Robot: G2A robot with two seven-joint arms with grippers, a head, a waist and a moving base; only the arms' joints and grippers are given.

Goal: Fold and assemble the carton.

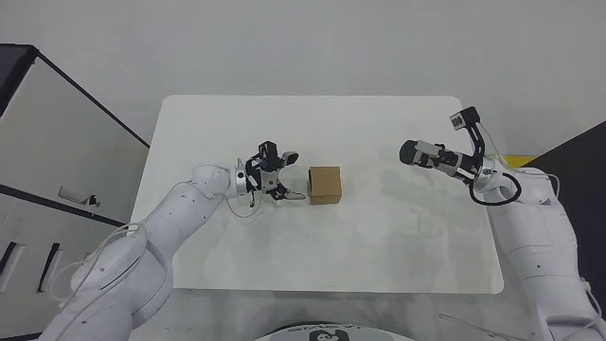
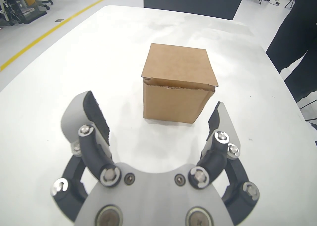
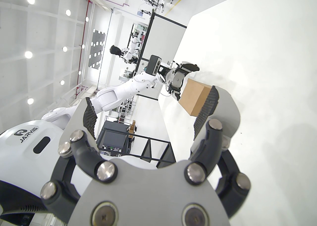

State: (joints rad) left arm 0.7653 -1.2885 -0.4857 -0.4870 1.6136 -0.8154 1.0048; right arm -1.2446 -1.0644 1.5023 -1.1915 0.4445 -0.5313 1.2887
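- The carton (image 2: 177, 83) stands closed near the middle of the tabletop (image 1: 379, 246), its top flap overhanging slightly
- The left gripper (image 1: 287, 179) sits spread just beside it on the left-edge side, touching nothing
- The right gripper (image 3: 150, 109), also spread, hangs well apart near the right edge
- Judged best: press the lid flat from above while bracing the far side, so the light box cannot slide
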